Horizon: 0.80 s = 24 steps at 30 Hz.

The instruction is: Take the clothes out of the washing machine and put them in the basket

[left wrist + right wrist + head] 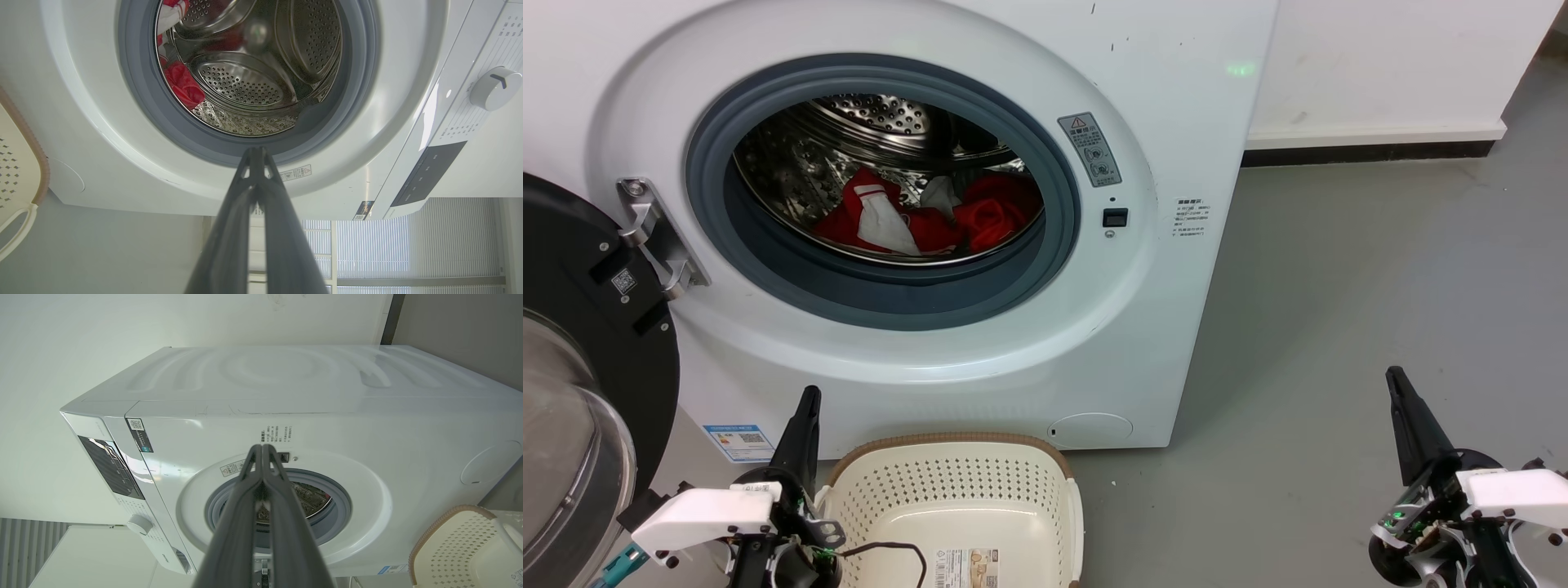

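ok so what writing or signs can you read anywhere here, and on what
No words can be read.
The grey sticker on the washing machine: warning triangle, print too small.
The blue label low on its front: too small.
The paper label in the basket: blurred.

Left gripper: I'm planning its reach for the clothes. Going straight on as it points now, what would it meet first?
Probably the porthole's grey rubber ring, not the clothes: the left gripper, shut, lines up with the ring's edge. Depth is unclear; it might just clear into the drum.
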### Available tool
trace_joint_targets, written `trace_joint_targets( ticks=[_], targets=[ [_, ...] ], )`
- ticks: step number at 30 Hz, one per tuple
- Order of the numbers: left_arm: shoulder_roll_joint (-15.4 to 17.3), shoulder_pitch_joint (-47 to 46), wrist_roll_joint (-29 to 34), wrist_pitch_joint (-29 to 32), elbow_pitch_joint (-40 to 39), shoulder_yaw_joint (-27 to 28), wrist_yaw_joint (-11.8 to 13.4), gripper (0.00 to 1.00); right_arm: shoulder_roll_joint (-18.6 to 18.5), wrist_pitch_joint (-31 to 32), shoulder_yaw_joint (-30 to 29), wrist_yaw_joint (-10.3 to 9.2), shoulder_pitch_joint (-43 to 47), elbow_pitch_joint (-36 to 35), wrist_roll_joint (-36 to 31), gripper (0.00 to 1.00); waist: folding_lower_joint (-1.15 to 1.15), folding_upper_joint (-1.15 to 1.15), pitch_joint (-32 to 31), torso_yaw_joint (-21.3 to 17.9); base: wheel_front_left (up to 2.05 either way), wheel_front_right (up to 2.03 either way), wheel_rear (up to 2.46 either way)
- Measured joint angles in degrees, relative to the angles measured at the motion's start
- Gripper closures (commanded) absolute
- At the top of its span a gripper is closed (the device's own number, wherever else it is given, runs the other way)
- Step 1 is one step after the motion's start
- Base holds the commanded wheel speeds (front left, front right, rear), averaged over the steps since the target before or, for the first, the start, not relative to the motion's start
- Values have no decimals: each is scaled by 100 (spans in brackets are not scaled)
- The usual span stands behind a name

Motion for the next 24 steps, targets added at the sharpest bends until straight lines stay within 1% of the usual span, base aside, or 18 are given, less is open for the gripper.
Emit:
trace_joint_targets(
  ticks=[24],
  targets=[
    [0,0,0,0,0,0,0,100,0,0,1,0,0,0,0,100,0,0,0,0,0,0,0]
  ],
)
